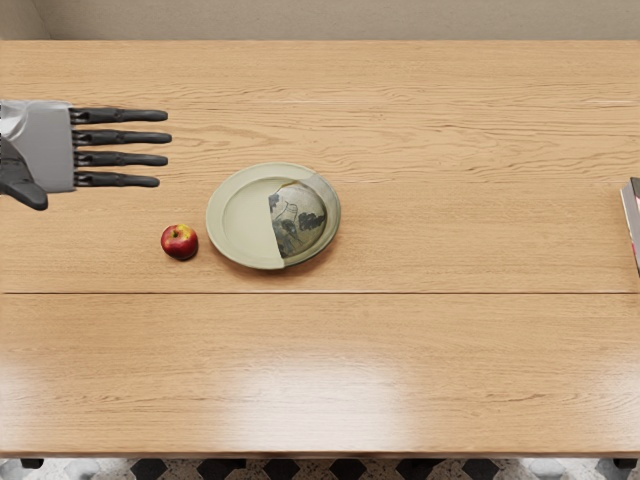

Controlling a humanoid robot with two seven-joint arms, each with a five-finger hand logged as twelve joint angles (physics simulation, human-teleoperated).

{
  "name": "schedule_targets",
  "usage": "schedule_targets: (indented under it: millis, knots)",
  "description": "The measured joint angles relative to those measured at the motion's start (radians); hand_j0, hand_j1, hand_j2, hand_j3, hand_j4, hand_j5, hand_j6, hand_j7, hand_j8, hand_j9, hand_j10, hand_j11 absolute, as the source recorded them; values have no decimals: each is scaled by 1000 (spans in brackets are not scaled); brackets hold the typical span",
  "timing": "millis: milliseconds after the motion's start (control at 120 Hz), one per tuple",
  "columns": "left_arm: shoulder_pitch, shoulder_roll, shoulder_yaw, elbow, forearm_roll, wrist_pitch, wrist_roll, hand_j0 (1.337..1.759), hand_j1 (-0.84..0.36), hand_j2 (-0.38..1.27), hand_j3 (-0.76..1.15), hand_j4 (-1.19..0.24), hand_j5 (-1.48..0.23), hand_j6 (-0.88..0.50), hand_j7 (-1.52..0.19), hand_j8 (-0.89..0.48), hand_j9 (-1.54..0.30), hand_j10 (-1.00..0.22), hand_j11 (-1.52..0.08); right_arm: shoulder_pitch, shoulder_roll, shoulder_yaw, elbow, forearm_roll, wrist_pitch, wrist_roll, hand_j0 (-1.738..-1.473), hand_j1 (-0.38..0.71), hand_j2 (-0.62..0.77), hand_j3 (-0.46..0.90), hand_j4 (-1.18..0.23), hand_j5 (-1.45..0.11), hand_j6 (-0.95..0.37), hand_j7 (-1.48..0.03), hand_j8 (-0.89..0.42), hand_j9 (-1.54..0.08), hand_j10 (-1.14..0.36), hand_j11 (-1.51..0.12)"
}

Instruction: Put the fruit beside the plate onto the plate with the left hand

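Nearby, apple (179, 241) beside plate (238, 214), left hand (85, 149) apart

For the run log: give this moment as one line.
left hand open, fingers straight | apple on table beside plate | not grasped

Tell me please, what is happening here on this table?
The robot's left hand is over the table near its left edge, fingers stretched out flat and holding nothing. A red apple lies on the wood just left of the plate, apart from it and not yet picked up. A grey sliver at the right edge may be a book.
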Motion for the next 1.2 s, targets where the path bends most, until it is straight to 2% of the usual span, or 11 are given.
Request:
schedule_targets:
  millis: [208, 392, 442, 533, 608, 683, 725, 792, 875, 967, 1200]
  knots:
    - [-1, 0, -1, -4, -6, 0, 0, 1658, 332, 0, 0, -7, -15, -6, -16, -7, -16, -9, -16, 0, 0, -1, 0, -1, 0, 1, -1658, -349, 0, 0, 0, 0, 0, 0, 0, 0, 0, 0]
    - [-7, 11, -40, -54, 11, 0, 0, 1658, 333, 0, 0, -6, -15, -5, -15, -6, -15, -8, -15, 0, 0, -1, -1, 0, -1, 1, -1658, -349, 0, 0, 0, 0, 0, 0, 0, 0, 0, 0]
    - [-51, -19, -51, -67, 46, 0, 0, 1658, 326, 2, 0, -12, -23, -11, -23, -12, -23, -14, -24, 0, 0, -1, -1, 0, -1, 1, -1658, -349, 0, 0, 0, 0, 0, 0, 0, 0, 0, 0]
    - [-103, -63, -62, -108, 212, 0, 0, 1658, 284, 9, 0, -48, -69, -48, -69, -49, -69, -50, -69, 1, 0, -1, -1, -1, -1, 1, -1658, -349, 0, 0, 0, 0, 0, 0, 0, 0, 0, 0]
    - [-111, -89, -66, -142, 397, 16, 0, 1658, 262, 13, 0, -68, -93, -68, -93, -68, -93, -70, -93, 1, 0, 0, -1, -1, -1, 0, -1658, -349, 0, 0, 0, 0, 0, 0, 0, 0, 0, 0]
    - [-104, -217, -65, -169, 623, 105, 0, 1658, 248, 16, 0, -82, -109, -82, -109, -82, -109, -83, -109, 3, 0, 0, -1, 0, -1, 0, -1658, -349, 0, 0, 0, 0, 0, 0, 0, 0, 0, 0]
    - [-94, -246, -62, -177, 745, 166, 0, 1658, 242, 17, 0, -88, -116, -88, -116, -88, -116, -89, -116, 4, 0, 0, -1, 0, -1, 0, -1658, -349, 0, 0, -1, 0, 0, 0, 0, 0, 0, 0]
    - [-53, -245, -60, -186, 891, 238, 0, 1658, 252, 16, 0, -81, -105, -81, -105, -81, -105, -81, -105, 5, 0, 0, -2, 0, -1, 0, -1658, -349, 0, 0, 0, 0, 0, 0, 0, 0, 0, 0]
    - [-13, -244, -58, -190, 996, 258, 0, 1658, 278, 12, 0, -61, -78, -62, -78, -62, -78, -61, -78, 5, 0, 0, -2, 0, -1, 0, -1658, -349, 0, 0, 0, 0, 0, 0, 0, 0, 0, 0]
    - [53, -264, -56, -192, 1136, 339, 0, 1658, 273, 13, 0, -67, -84, -68, -84, -68, -84, -67, -84, 5, 0, 0, -1, 0, -1, 0, -1658, -349, 0, 0, 0, 0, 0, 0, 0, 0, 0, 0]
    - [200, -423, -54, -177, 1481, 521, 0, 1658, 236, 21, 0, -99, -125, -100, -124, -100, -124, -99, -124, 5, 0, 0, -3, 0, -2, 0, -1658, -349, 0, 0, 0, 0, 0, 0, 0, 0, 0, 0]
